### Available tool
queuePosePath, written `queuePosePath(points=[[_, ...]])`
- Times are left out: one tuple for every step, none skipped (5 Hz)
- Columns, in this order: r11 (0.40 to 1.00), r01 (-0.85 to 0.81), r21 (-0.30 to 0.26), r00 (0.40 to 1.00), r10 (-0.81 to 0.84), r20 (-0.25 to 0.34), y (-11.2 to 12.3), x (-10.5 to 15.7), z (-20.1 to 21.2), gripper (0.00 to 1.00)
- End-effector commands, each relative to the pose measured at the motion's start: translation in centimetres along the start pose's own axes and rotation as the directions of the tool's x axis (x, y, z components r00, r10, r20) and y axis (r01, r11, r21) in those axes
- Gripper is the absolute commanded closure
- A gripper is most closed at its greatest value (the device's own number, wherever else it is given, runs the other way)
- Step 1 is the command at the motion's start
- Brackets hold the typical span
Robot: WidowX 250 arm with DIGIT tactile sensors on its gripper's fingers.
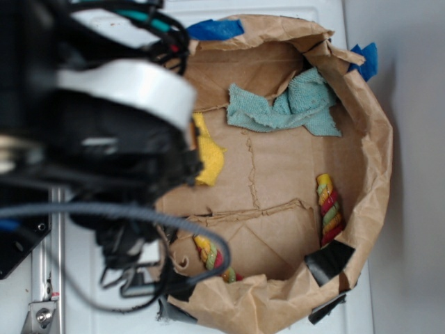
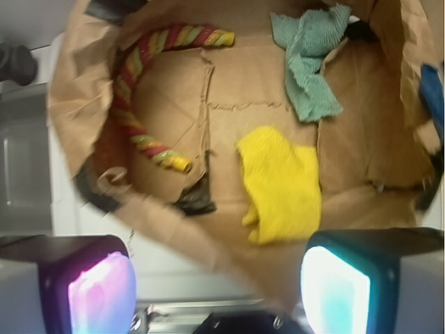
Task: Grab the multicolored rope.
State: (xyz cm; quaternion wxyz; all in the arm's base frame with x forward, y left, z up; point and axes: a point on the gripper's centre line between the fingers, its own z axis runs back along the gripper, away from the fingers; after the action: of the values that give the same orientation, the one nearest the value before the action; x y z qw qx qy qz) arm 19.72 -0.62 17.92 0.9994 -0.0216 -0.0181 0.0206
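Note:
The multicolored rope (image 2: pixel 127 89), twisted from red, green and yellow strands, lies in an arc along the inner left wall of the brown paper bag (image 2: pixel 76 111) in the wrist view. One yellowish end rests near the bag floor, the other near the top. In the exterior view only two stretches of the rope (image 1: pixel 329 209) show; the bag's near rim hides the middle. My gripper (image 2: pixel 219 292) is open with nothing between its fingers. It hovers over the bag's near rim, well apart from the rope. In the exterior view my arm (image 1: pixel 104 139) covers the left side and the fingertips are hidden.
A yellow cloth (image 2: pixel 281 182) lies on the bag floor just ahead of the gripper. A teal cloth (image 2: pixel 309 62) sits at the far side. Blue tape (image 1: pixel 215 29) and black tape (image 1: pixel 328 261) hold the bag's rim. White surface surrounds the bag.

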Motion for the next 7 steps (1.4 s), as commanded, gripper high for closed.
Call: queuePosePath(points=[[1.0, -0.018, -0.004, 0.999, 0.018, 0.03, 0.3, 0.3, 0.6, 0.0], [1.0, -0.018, -0.004, 0.999, 0.018, 0.03, 0.3, 0.3, 0.6, 0.0], [1.0, -0.018, -0.004, 0.999, 0.018, 0.03, 0.3, 0.3, 0.6, 0.0], [0.998, -0.044, 0.033, 0.998, 0.042, 0.055, 0.3, 3.0, -0.5, 0.0], [0.996, -0.069, 0.05, 0.994, 0.064, 0.086, 0.2, 6.9, -1.7, 0.0], [0.997, -0.047, 0.067, 0.995, 0.04, 0.091, 0.4, 8.4, -3.3, 0.0], [0.984, 0.139, 0.108, 0.989, -0.143, 0.03, 0.4, 9.7, -8.4, 0.0]])
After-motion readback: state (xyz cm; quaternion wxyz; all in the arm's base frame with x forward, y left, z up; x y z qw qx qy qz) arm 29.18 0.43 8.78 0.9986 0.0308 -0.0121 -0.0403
